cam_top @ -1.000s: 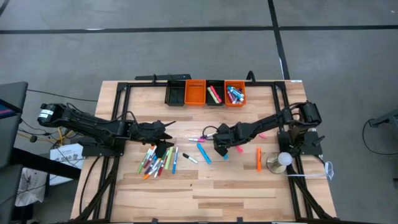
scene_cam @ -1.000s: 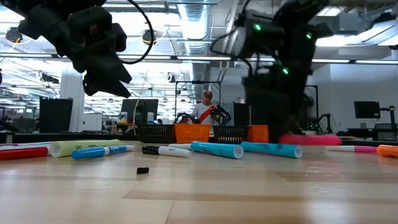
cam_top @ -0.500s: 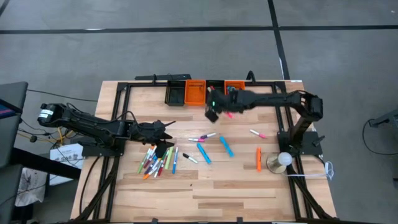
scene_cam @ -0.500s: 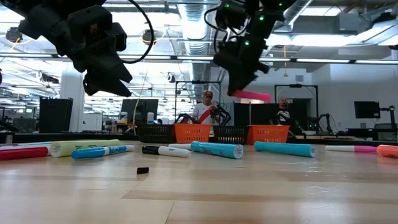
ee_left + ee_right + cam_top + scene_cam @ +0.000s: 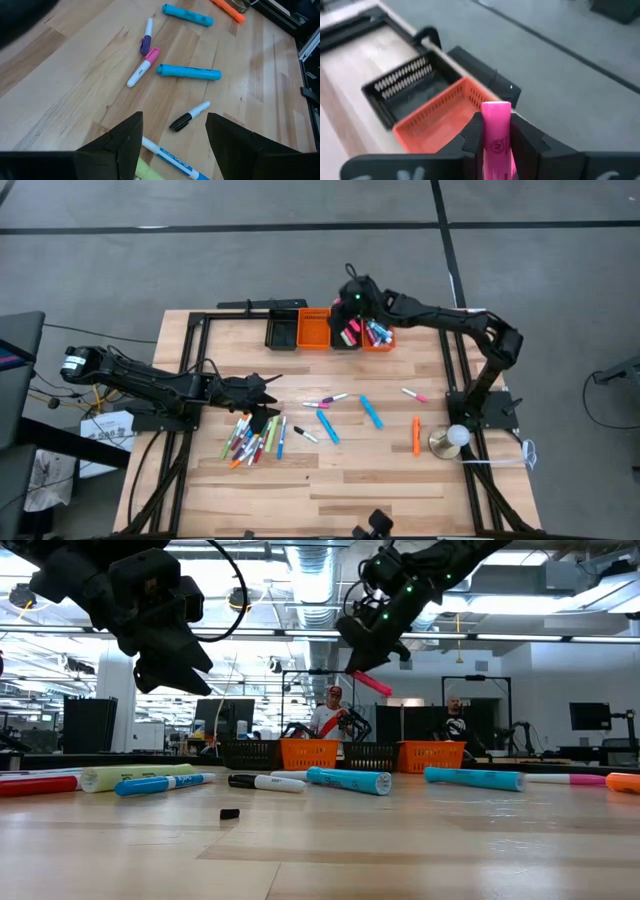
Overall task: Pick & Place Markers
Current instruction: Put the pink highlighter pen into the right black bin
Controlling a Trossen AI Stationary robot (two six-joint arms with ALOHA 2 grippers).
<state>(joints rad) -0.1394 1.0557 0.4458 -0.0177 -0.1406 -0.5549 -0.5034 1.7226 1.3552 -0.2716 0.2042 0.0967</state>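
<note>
The right claw (image 5: 352,310) hangs above the row of small bins at the far edge of the pale wooden worktop (image 5: 330,480). Its two dark fingers (image 5: 472,132) are clamped on a thick pink highlighter marker (image 5: 496,131), which sticks out forward between them and slants downward in the low view (image 5: 371,684). Below it sit an empty orange mesh bin (image 5: 440,122) and an empty black mesh bin (image 5: 407,87).

The left claw (image 5: 268,402) hovers over the worktop's left side with its fingers (image 5: 120,142) spread apart and holding nothing. Just beside it lies a heap of mixed-colour capped markers (image 5: 252,438). Farther out lie two thick blue markers (image 5: 189,72), a slim pink-and-white pen (image 5: 143,67), a black-capped white pen (image 5: 189,116) and an orange marker (image 5: 416,434), scattered apart.
</note>
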